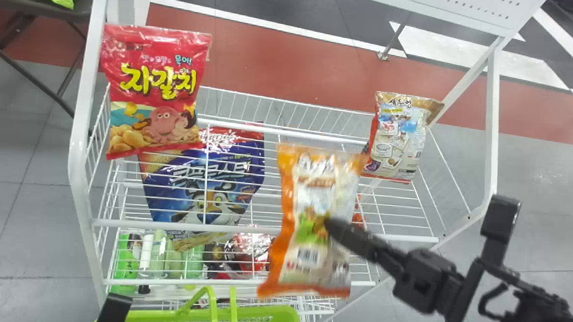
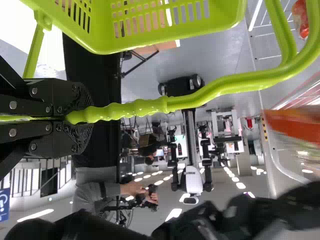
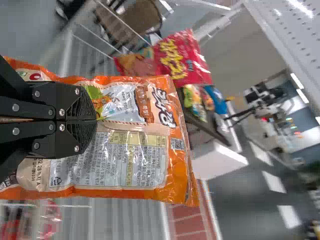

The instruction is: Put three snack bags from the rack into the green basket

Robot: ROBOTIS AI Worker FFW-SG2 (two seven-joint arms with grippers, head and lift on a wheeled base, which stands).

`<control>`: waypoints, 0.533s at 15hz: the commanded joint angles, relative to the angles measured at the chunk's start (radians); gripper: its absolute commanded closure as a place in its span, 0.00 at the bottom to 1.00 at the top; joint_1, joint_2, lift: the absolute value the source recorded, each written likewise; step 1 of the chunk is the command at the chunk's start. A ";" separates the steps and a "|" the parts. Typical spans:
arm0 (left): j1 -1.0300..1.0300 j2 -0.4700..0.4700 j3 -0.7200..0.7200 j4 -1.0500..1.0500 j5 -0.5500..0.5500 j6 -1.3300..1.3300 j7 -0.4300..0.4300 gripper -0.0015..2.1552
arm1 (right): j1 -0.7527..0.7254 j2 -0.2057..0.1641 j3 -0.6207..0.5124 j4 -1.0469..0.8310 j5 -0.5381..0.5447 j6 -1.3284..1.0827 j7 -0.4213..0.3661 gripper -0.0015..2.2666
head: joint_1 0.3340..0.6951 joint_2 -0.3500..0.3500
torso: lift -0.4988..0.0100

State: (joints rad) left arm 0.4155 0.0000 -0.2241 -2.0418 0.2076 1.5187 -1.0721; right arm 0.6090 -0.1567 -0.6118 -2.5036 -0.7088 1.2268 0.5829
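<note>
Clearly, the right gripper (image 1: 331, 225) has its fingers closed on an orange snack bag (image 1: 305, 275) before the white rack (image 1: 229, 229); the left gripper (image 2: 82, 119) grasps the handle (image 2: 145, 107) of the green basket (image 1: 272, 313), near the rack's lower part.

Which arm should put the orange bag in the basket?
Right, I'd say: the right gripper holds the orange bag, while the left gripper holds the basket by its handle.
</note>
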 commanded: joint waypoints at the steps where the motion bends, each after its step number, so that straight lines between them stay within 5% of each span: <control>1: 0.002 -0.003 0.005 -0.003 -0.001 -0.013 0.000 0.73 | 0.048 0.003 -0.057 -0.043 -0.011 0.224 0.040 0.99 | 1.00 0.00 | 0.98; 4: 0.000 -0.003 0.005 -0.003 -0.001 -0.013 0.000 0.73 | 0.100 0.003 -0.051 -0.008 -0.020 0.334 0.054 0.99 | 1.00 0.00 | 0.98; 8: 0.000 -0.003 0.000 -0.006 -0.001 -0.010 0.000 0.73 | 0.104 -0.024 0.142 0.161 0.063 0.257 0.054 0.99 | 1.00 0.00 | 0.98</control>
State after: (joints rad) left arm 0.4157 0.0000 -0.2215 -2.0452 0.2071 1.5056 -1.0721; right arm 0.7128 -0.1662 -0.5533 -2.4151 -0.6773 1.5350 0.6394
